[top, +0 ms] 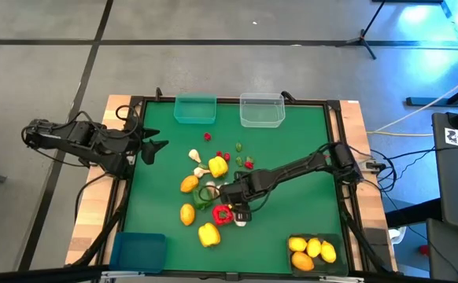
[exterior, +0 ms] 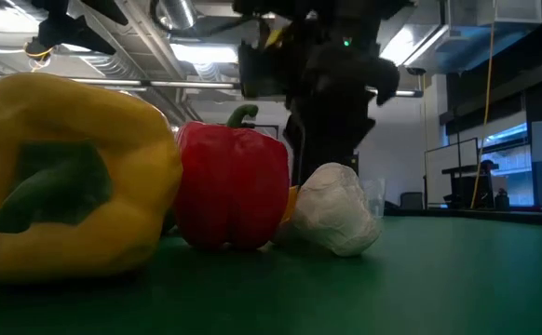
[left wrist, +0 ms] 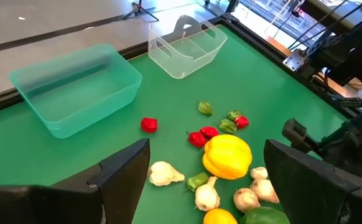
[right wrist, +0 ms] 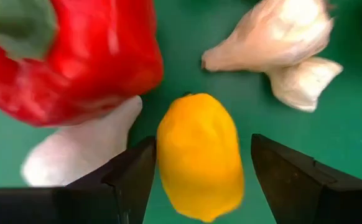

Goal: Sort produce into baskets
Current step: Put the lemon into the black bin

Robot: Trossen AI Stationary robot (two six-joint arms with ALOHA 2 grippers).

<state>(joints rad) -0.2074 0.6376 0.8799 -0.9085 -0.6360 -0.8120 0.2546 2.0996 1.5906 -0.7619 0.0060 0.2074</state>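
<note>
Right gripper [right wrist: 196, 168] sits low over the middle pile, fingers apart, straddling a small yellow citrus [right wrist: 198, 155]; no contact on either side yet. Judged step: pre-grasp on this citrus. Next move calls for closing squarely on its smooth oval body, which could slip sideways, then lifting clear and carrying it to the dark grey basket [top: 315, 253] at the table's near right corner, where several yellow citrus already lie.

Just beside the citrus: a glossy red pepper [right wrist: 75, 56] with green stem, and matte white garlic bulbs [right wrist: 280, 43], lumpy, with pointed tips. In the low view a big yellow pepper [exterior: 66, 177] lies next to the red one.

Further out, tiny red and green pieces scatter toward the empty translucent teal basket [top: 194, 109] and clear basket [top: 261, 110] at the far edge. An opaque blue basket [top: 138, 251] stands at the near left corner.

Left gripper [left wrist: 199, 174] waits at the left table edge, fingers apart, holding nothing. Table [top: 292, 157] surface is flat green mat.
</note>
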